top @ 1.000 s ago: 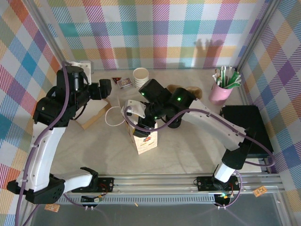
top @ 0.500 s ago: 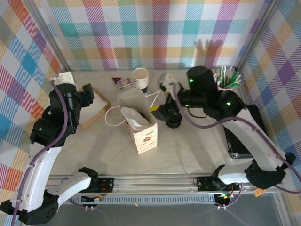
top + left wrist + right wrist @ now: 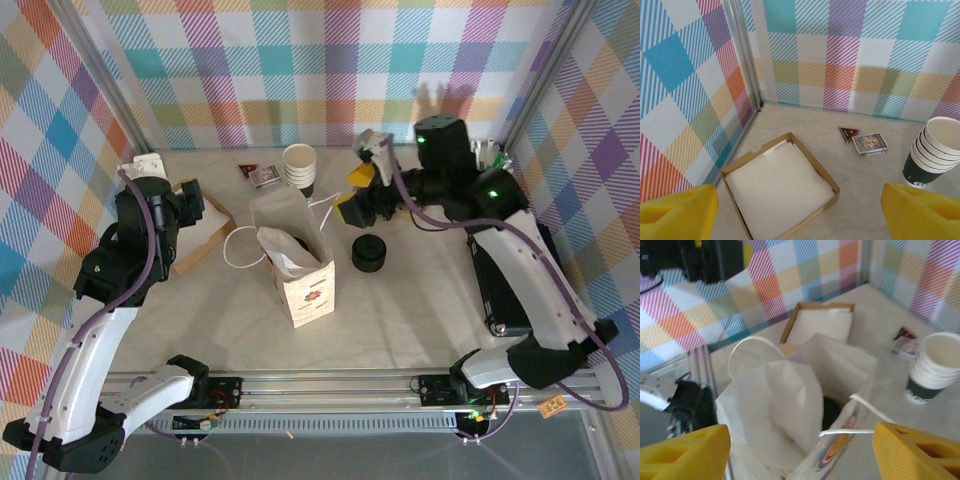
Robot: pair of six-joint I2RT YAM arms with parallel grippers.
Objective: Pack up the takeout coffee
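1. Top view: a white paper bag (image 3: 300,275) stands upright mid table (image 3: 420,320), mouth open. One white loop handle (image 3: 238,248) hangs out at its 9 o'clock.
2. Takeout coffee (image 3: 830,412): in the right wrist view we see a dark rounded patch deep in the bag, btw folds of white paper. It reads as the cup's black lid. The cup wall is hidden, so we can't tell if it sits upright.
3. Right pincer (image 3: 353,195): yellow fingers apart, raised off the table at the bag's 1 o'clock. Its wrist cam looks down into the bag mouth.
4. Left pincer (image 3: 797,207): yellow fingers wide apart, one at each lower corner of its wrist view, w/ the cardboard box (image 3: 780,187) below it.
5. The box lies at the bag's 10 o'clock, open, w/ a white sheet lining it.
6. Stack of lidless cups (image 3: 298,165) at the bag's 12 o'clock, near the back wall, cream w/ black lower bands.
7. Squat black lid stack (image 3: 368,253) at the bag's 3 o'clock, near the bag but apart from it.
8. Two small packets at the bag's 11 o'clock: a dark triangular one (image 3: 849,133) and a rectangular printed one (image 3: 870,144), just beside each other, at 9 o'clock of the cup stack.
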